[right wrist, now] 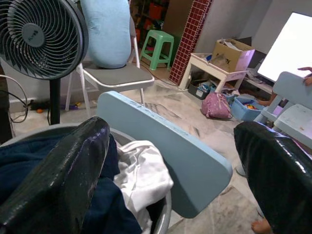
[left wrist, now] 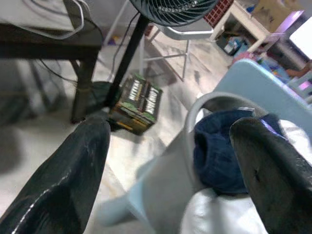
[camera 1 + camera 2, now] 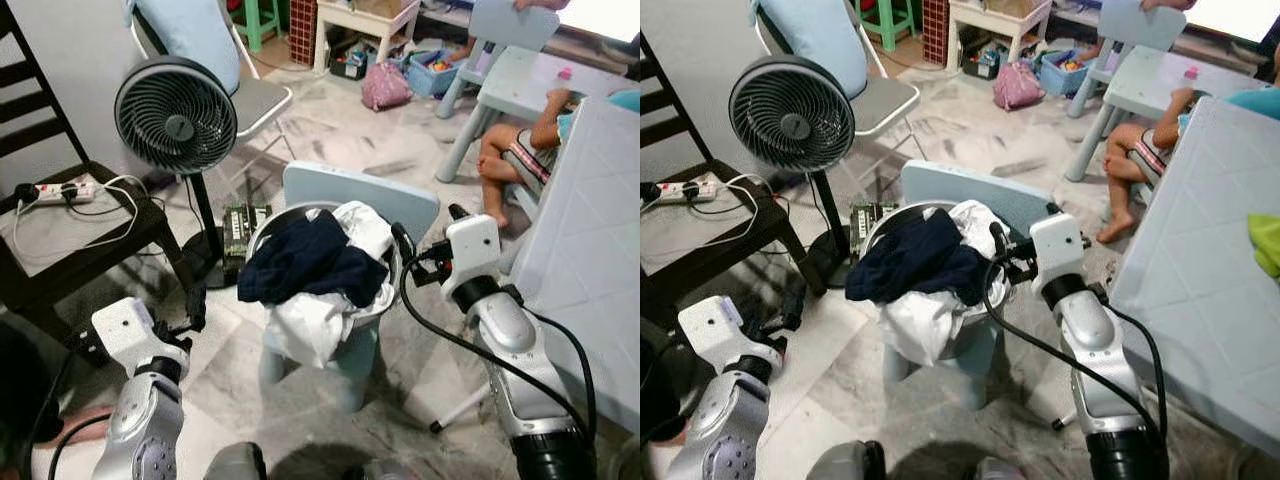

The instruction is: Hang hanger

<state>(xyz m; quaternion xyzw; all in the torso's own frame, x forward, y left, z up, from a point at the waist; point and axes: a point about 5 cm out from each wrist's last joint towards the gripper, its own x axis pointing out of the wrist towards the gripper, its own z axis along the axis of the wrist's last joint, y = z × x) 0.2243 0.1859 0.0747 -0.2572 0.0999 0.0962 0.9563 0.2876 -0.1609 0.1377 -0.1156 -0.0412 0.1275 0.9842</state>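
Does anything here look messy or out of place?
Yes: the basin sits on a small blue chair and is overfilled. A white garment spills over its front rim, under a dark navy one. No hanger can be made out.

Even, soft indoor light fills the room, brightest at the far right where a lit screen blows out to white. The head views are sharp, with faint shadows on the marble floor [image 3: 330, 130]. In both wrist views the near black fingers [image 2: 73, 180] are blurred, their surfaces glossy

Fan [image 3: 176, 115] left — table [image 3: 590, 270] right
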